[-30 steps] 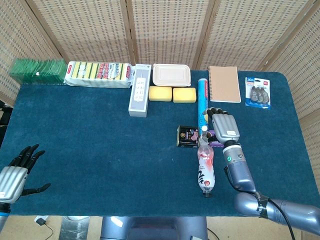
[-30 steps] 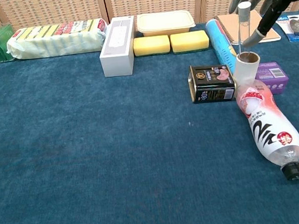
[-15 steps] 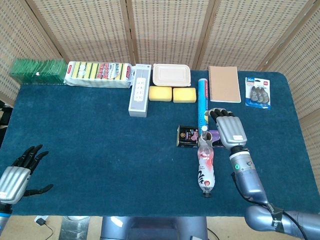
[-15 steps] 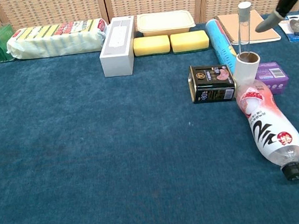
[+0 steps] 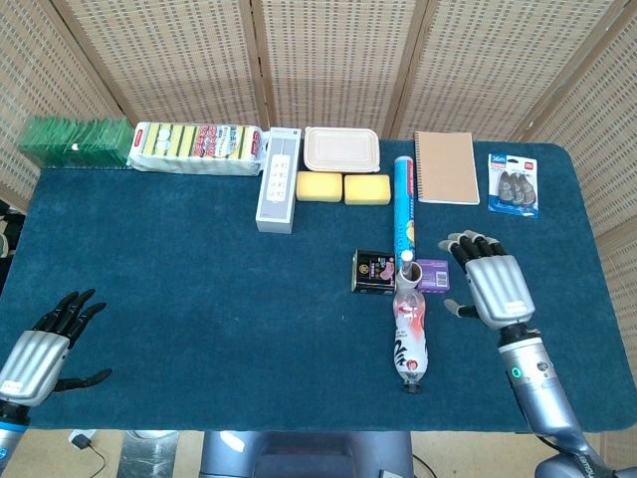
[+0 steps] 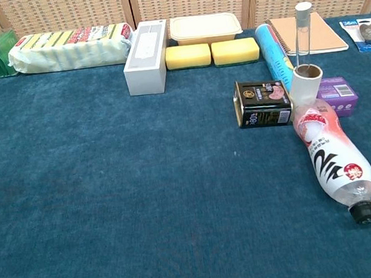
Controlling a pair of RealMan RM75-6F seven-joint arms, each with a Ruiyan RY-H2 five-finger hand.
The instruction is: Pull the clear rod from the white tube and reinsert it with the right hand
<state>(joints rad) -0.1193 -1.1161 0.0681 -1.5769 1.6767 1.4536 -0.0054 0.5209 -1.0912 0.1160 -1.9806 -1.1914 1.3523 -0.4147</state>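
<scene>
The white tube (image 6: 306,83) stands upright between a dark tin and a purple box, also visible from above in the head view as the white tube (image 5: 408,272). The clear rod (image 6: 304,29) sticks up out of it, its white cap at the top. My right hand (image 5: 490,286) hovers to the right of the tube, apart from it, fingers spread and holding nothing. In the chest view only a sliver of that hand shows at the top right corner. My left hand (image 5: 40,352) is low at the near left edge of the table, fingers spread and empty.
A plastic bottle (image 6: 331,156) lies just in front of the tube. A dark tin (image 6: 262,103), a purple box (image 6: 339,95) and a blue cylinder (image 5: 403,200) crowd around it. A notebook (image 5: 446,166), sponges (image 5: 342,187), a lidded container (image 5: 341,149) and a power strip box (image 5: 278,178) line the back.
My right hand has let go of the rod and drawn back to the right and toward the near edge. The rod stays standing in the tube. My left hand shifted slightly.
</scene>
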